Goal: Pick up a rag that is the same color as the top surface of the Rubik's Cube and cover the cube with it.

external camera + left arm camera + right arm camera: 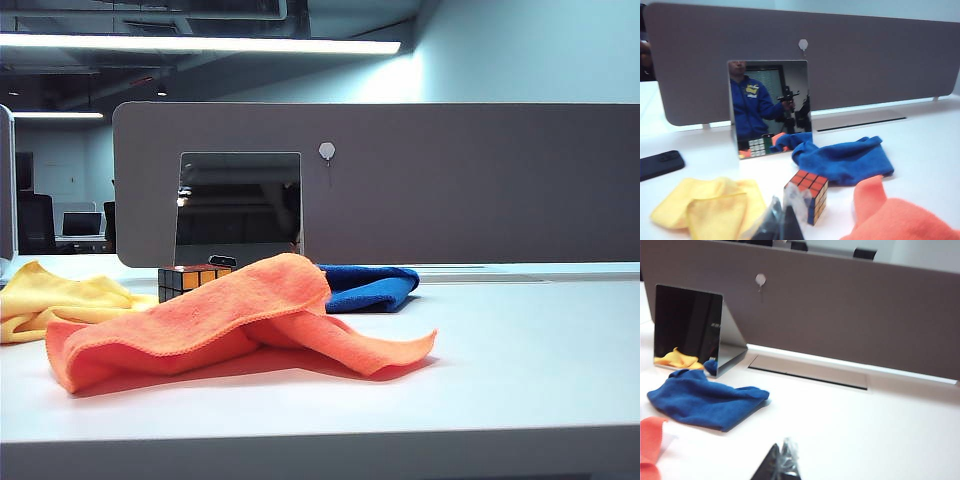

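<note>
The orange rag (240, 320) lay crumpled nearest the front edge of the tabletop (520, 350), the cube (807, 195) just behind it, untouched. My left fingers (777, 225) hovered before the cube; they were closed. My right fingers (780, 465) were pressed together near the blue cloth (705, 400).

Rag (230, 320) orange; Rubik's Cube (807, 195) black-framed, top reddish-orange, side stickers orange and yellow. Other cloths: one yellow (710, 207), one blue (845, 160).

No text, label or number is legible in any view.
</note>
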